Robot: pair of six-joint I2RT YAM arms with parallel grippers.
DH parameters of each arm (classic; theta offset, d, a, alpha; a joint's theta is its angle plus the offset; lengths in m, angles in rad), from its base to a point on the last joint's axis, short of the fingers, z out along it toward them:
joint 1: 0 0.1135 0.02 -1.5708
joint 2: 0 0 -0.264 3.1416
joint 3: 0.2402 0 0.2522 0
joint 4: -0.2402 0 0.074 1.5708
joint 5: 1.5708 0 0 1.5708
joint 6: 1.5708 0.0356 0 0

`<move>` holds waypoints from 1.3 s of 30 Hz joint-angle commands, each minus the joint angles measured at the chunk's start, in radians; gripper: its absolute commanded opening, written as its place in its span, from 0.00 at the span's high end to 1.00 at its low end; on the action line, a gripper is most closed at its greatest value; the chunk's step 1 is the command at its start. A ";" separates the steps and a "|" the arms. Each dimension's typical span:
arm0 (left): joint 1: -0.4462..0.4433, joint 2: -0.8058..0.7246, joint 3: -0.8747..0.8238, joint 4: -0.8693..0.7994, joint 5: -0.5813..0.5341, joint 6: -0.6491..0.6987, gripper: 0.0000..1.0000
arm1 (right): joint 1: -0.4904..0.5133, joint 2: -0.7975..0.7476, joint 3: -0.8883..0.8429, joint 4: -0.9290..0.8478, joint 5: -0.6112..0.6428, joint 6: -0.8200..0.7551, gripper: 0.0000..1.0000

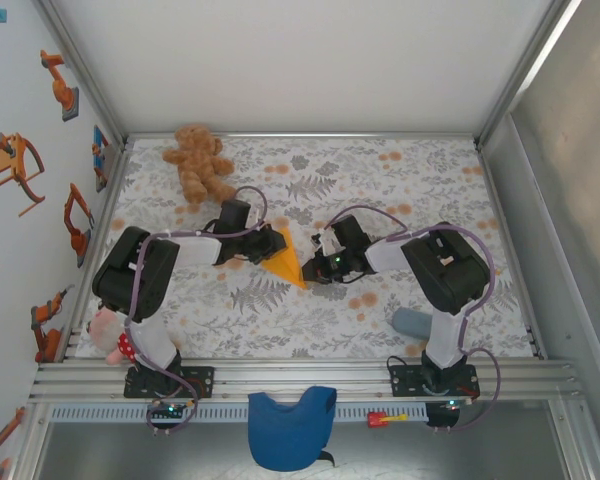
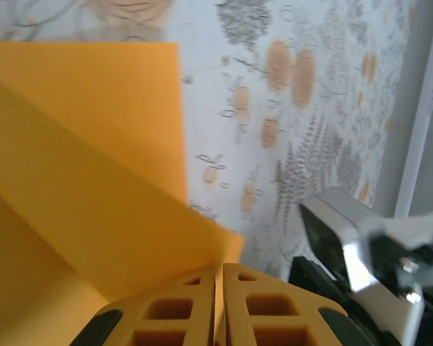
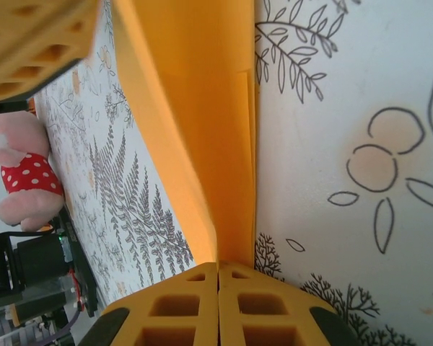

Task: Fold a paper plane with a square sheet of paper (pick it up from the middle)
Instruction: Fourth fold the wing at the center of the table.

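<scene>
Top view, just left of centre: paper (image 1: 285,263), orange, already folded into a pointed wedge with its tip toward the lower right. Held down at the table (image 1: 400,190) between two hands, on the flowered cover.

Left hand (image 1: 272,245) at the wedge's upper left edge. In the left wrist view, yellow fingers (image 2: 173,310) pressed together at the bottom of the frame, pinching the paper where a raised fold runs into them; flat layers spread away to the upper left.

Right hand (image 1: 318,266) at the wedge's right side. In the right wrist view, fingers (image 3: 260,306) likewise closed at the bottom, clamped on a long folded edge that climbs up the middle of the frame. Two opposed grips on one sheet: likely one to anchor, one to pull the fold tight. Risk of tearing or skewing the crease if both tug at once.

Teddy (image 1: 200,165) at upper left, pink toy (image 1: 108,335) at lower left, blue cloth (image 1: 290,430) at the bottom edge, all well apart from the work.

No brand, label or legible writing anywhere; only robot-arm stickers (image 1: 20,165) on the left wall, without text.
</scene>
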 commanded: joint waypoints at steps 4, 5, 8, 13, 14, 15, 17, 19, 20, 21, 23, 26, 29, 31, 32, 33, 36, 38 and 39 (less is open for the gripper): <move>-0.041 -0.039 -0.011 0.007 0.008 0.030 0.85 | -0.002 0.039 0.014 -0.062 0.011 -0.022 0.94; -0.041 -0.034 -0.012 0.009 0.007 0.029 0.85 | -0.002 0.040 0.014 -0.063 0.011 -0.023 0.93; -0.041 -0.006 -0.010 0.014 0.002 0.021 0.86 | -0.002 0.042 0.016 -0.066 0.013 -0.023 0.94; -0.038 0.028 -0.001 0.007 -0.021 0.015 0.88 | -0.002 0.042 0.017 -0.073 0.015 -0.025 0.94; -0.036 0.032 -0.003 0.011 -0.020 0.013 0.88 | -0.002 0.042 0.017 -0.074 0.017 -0.026 0.93; -0.035 0.034 -0.003 0.014 -0.020 0.014 0.88 | -0.002 0.043 0.017 -0.075 0.018 -0.026 0.94; -0.032 0.033 -0.006 0.022 -0.017 0.015 0.88 | -0.002 0.045 0.019 -0.078 0.019 -0.026 0.94; -0.032 0.025 -0.006 0.018 -0.019 0.022 0.87 | -0.002 0.047 0.020 -0.082 0.022 -0.026 0.93; -0.031 0.024 -0.004 0.012 -0.020 0.027 0.87 | -0.002 0.048 0.022 -0.084 0.022 -0.025 0.94; -0.028 0.023 -0.004 0.007 -0.021 0.031 0.87 | -0.002 0.048 0.022 -0.086 0.023 -0.025 0.93; -0.023 0.030 -0.001 0.001 -0.024 0.035 0.87 | -0.002 0.051 0.025 -0.092 0.027 -0.026 0.94; -0.020 0.045 0.002 0.000 -0.024 0.036 0.87 | -0.003 0.052 0.027 -0.099 0.032 -0.025 0.94; -0.015 0.050 0.005 0.002 -0.023 0.037 0.87 | -0.002 0.050 0.028 -0.105 0.037 -0.024 0.94; -0.017 0.054 0.011 -0.005 -0.023 0.042 0.88 | -0.002 0.051 0.028 -0.109 0.042 -0.021 0.95; -0.016 0.057 0.018 -0.009 -0.023 0.045 0.88 | -0.003 0.051 0.028 -0.109 0.043 -0.020 0.95; -0.015 0.062 0.021 -0.012 -0.023 0.047 0.88 | -0.003 0.050 0.027 -0.109 0.045 -0.019 0.95; -0.014 0.075 0.033 -0.013 -0.020 0.051 0.89 | -0.003 0.054 0.024 -0.109 0.048 -0.019 0.96; -0.015 0.081 0.037 -0.009 -0.014 0.051 0.89 | -0.004 0.057 0.025 -0.108 0.048 -0.018 0.96; -0.015 0.084 0.040 -0.007 -0.012 0.050 0.89 | -0.003 0.057 0.024 -0.108 0.048 -0.018 0.96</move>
